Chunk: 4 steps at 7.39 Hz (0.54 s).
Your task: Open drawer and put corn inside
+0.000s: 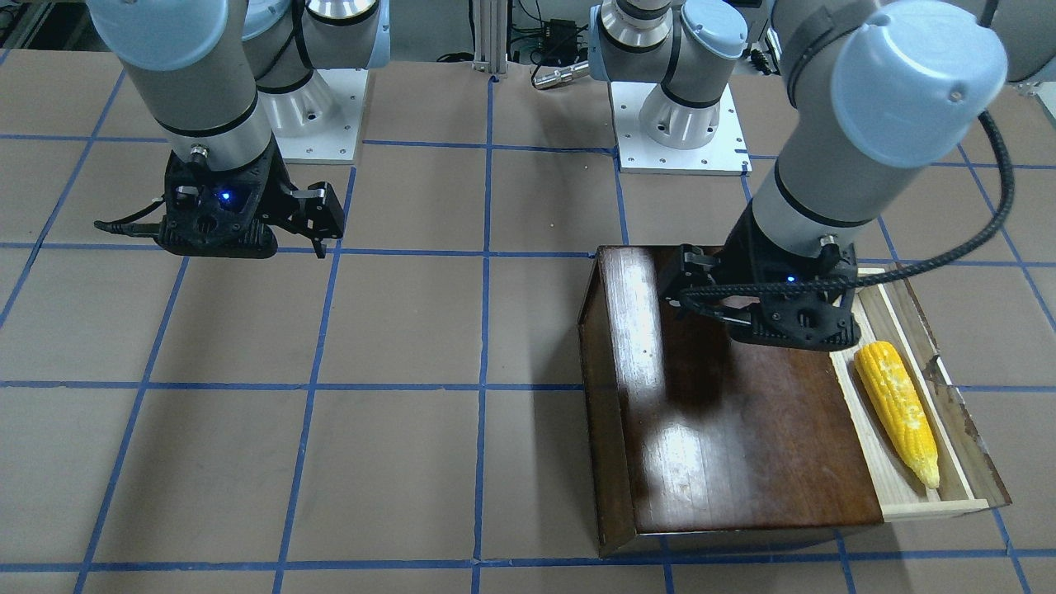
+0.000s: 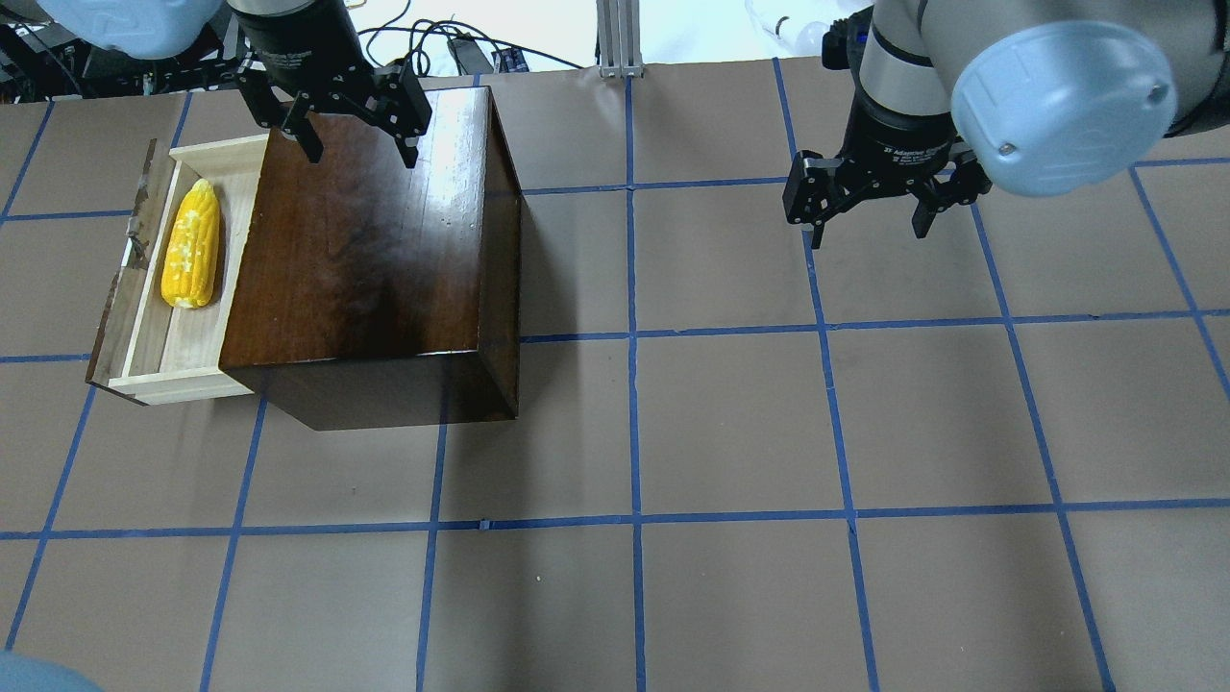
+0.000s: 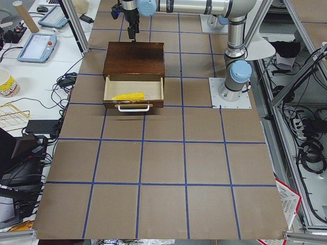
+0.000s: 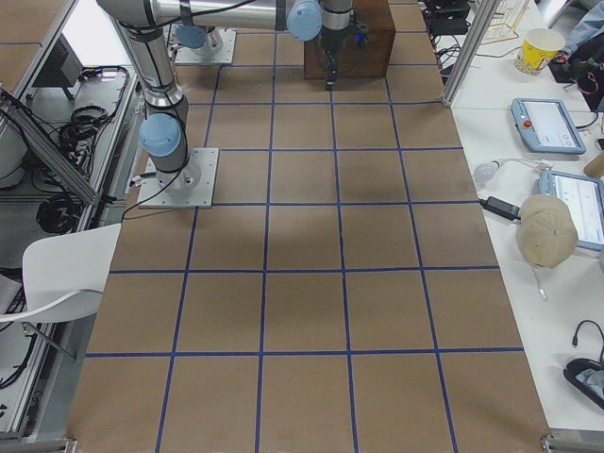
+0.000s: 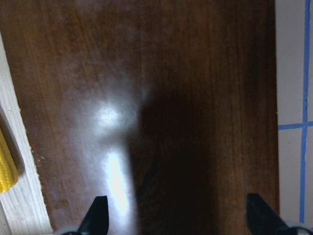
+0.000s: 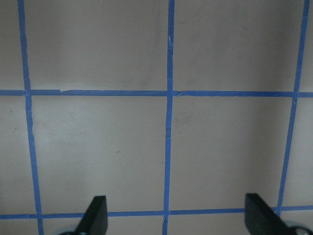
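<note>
The drawer (image 2: 154,370) stands pulled out of the glossy dark-brown box (image 2: 375,250) toward the table's left end. The yellow corn (image 2: 190,245) lies inside the drawer, pale tip toward the far side. It also shows in the front-facing view (image 1: 898,410) and at the edge of the left wrist view (image 5: 6,166). My left gripper (image 2: 362,154) is open and empty, hovering over the box's top near its far edge. My right gripper (image 2: 868,234) is open and empty above the bare table, well to the right of the box.
The drawer's cream handle (image 3: 134,107) faces the table's left end. Brown table surface with a blue tape grid (image 2: 634,336) lies all around. The arm bases (image 1: 681,148) stand at the robot's side of the table.
</note>
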Available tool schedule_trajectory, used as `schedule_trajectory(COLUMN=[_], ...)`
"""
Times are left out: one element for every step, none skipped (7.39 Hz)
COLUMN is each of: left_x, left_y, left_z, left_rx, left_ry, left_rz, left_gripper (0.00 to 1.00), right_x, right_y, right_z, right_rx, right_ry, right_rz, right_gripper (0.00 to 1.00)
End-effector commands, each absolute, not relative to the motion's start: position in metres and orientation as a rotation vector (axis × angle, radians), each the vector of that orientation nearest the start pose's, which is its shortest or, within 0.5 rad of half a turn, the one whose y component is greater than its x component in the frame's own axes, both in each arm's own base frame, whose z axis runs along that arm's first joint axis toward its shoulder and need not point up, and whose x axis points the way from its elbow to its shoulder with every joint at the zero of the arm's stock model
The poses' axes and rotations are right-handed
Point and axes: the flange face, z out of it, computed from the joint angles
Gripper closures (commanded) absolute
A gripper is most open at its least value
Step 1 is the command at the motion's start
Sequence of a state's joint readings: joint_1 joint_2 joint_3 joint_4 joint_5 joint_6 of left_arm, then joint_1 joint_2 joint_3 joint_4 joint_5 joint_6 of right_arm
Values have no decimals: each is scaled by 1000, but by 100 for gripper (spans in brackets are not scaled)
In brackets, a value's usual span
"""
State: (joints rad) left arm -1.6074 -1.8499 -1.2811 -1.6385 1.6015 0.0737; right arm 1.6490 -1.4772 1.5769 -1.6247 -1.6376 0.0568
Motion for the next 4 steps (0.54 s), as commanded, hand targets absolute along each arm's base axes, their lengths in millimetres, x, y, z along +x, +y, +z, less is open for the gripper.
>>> schedule_trajectory(left_x=[-162,-161,-159,-146], left_y=[-567,-550,-534,-529], left_z=[462,465,463,457], left_rx=[178,169,167,141], left_ry=[3110,3108,3106,3113], left_rz=[127,131,146,165], left_gripper=[0,0,0,0], right_x=[167,167,167,167], right_y=[-514,-514,-514,-514], right_z=[443,443,443,443], right_rx=[-37,-37,-37,-37], right_ry=[3211,3211,3211,3211], right_rz=[64,64,64,64], right_gripper=[0,0,0,0])
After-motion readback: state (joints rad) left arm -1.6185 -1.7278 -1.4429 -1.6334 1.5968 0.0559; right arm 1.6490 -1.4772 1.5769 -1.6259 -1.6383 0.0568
